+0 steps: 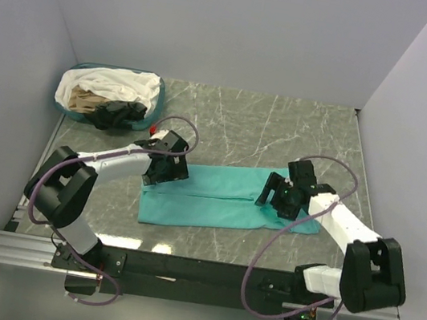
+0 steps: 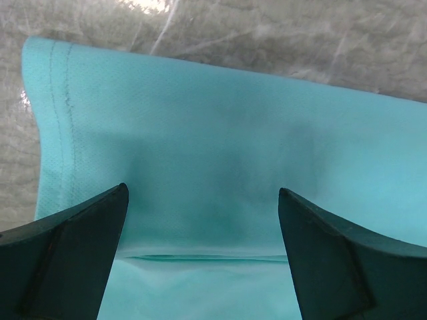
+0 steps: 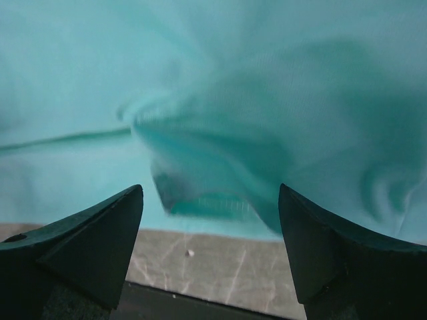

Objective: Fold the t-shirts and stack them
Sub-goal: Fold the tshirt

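A plain teal-green t-shirt (image 1: pixel 215 201) lies on the marble table, folded into a long flat strip. My left gripper (image 1: pixel 166 172) hovers over the strip's left end. In the left wrist view the gripper (image 2: pixel 203 190) is open, with teal cloth (image 2: pixel 220 120) and a fold line under it and nothing between its fingers. My right gripper (image 1: pixel 275 194) is over the strip's right end. It is open too (image 3: pixel 211 188), and a bunched lump of the shirt (image 3: pixel 213 167) lies just past its fingertips, apart from them. White (image 1: pixel 120 82), beige (image 1: pixel 85 99) and black (image 1: pixel 120 114) t-shirts sit crumpled in the basket.
The oval teal-rimmed basket (image 1: pixel 157 102) stands at the table's back left corner, close behind my left arm. Grey walls close in the table on the left, back and right. A black rail (image 1: pixel 196 272) with the arm bases runs along the near edge.
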You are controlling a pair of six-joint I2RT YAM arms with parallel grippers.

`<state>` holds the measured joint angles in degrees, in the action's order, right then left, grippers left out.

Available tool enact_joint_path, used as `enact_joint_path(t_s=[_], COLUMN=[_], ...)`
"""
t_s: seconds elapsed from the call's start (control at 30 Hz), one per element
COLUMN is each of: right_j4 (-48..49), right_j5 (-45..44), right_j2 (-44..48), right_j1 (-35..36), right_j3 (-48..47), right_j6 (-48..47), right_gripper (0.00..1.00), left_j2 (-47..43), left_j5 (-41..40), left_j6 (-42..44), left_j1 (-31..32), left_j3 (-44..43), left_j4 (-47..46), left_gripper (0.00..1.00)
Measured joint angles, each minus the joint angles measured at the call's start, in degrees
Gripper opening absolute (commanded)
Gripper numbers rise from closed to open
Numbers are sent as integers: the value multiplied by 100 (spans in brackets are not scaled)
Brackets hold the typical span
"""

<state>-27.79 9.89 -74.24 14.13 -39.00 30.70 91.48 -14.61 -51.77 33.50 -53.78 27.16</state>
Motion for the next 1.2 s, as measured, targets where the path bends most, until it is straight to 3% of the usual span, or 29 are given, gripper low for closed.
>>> enact_joint_path(t_s=[0.23, 0.37, 0.63, 0.77, 0.9, 1.2], right_j4=[-584, -527, 264, 509, 601, 597], right_j5=[-26, -9, 249, 197, 92, 275], right_j2=[1401, 1749, 533, 28, -37, 278], right_j1=[186, 186, 256, 741, 1134, 1150], right_j3=[297, 273, -361, -431, -138, 354], right_j6=[83, 68, -122, -181, -46, 166], right_gripper=[89, 90, 89, 88, 88, 88], left_j2=[-2, -9, -105, -208, -286, -337], left_j5=[-4, 0, 26, 31, 22, 17], left_j6=[0, 0, -2, -20, -20, -24], left_j1=[-50, -52, -52, -52, -52, -52], left_j3=[162, 181, 258, 369, 428, 522], left_j4=[7, -15, -98, -138, -140, -155], left_gripper=[99, 99, 99, 99, 99, 99])
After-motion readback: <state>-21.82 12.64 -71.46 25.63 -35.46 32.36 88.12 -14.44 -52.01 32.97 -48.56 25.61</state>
